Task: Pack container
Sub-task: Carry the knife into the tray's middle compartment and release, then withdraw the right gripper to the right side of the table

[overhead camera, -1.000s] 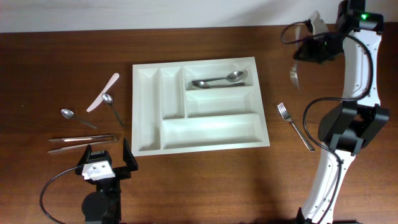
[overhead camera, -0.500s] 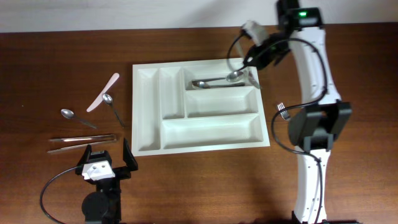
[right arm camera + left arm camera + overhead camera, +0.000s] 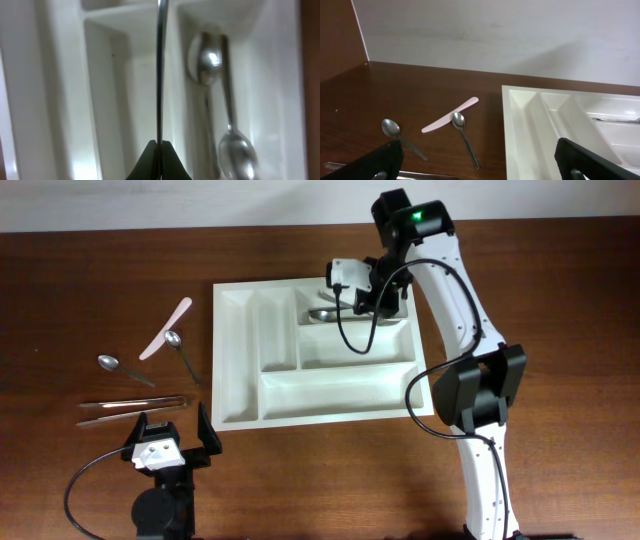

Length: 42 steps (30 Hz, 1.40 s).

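While the right tool (image 3: 160, 152) hangs over the middle wide compartment of the container (image 3: 330, 392), its fingers are pressed on the thin handle of a metal utensil (image 3: 161, 70). That piece is seen edge-on, so its kind cannot be told. A pair of spoons (image 3: 215, 65) lies in the compartment just beside it. The white container sits in the middle of the desk (image 3: 100, 270). Near the front left edge, the left tool (image 3: 172, 428) has its fingers spread wide and holds nothing. Left of the container lie a pink knife (image 3: 166, 328), two loose spoons (image 3: 182, 352) and metal tongs (image 3: 130, 408).
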Tool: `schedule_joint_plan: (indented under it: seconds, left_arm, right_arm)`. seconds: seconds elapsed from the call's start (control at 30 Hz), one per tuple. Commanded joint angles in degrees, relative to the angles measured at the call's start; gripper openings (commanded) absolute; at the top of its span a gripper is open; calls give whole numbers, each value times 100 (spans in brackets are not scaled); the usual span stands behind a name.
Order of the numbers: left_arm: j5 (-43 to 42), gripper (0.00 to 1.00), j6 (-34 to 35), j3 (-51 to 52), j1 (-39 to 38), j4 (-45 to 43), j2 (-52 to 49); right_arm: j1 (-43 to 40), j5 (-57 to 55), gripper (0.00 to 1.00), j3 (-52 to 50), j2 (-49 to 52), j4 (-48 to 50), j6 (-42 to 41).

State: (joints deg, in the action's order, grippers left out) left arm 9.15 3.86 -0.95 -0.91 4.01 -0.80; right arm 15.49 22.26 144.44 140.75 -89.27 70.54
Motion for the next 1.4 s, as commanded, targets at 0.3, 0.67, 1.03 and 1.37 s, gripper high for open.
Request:
schedule_joint_plan:
  seconds: [0.3, 0.67, 1.03, 1.37]
  left_arm:
    - [-59, 99, -92, 42, -17, -13, 48]
    - [-59, 99, -92, 42, -17, -13, 48]
    - [-59, 99, -92, 42, -17, -13, 48]
    - [-59, 99, -92, 42, -17, -13, 50]
  right_arm:
    - [-2, -26, 4, -1554, 20, 221, 511]
    - [-2, -24, 76, -1467, 17, 398, 330]
    - [-61, -26, 99, 614, 11, 422, -2736]
    - [-442, -203, 86, 1456, 9, -411, -4129]
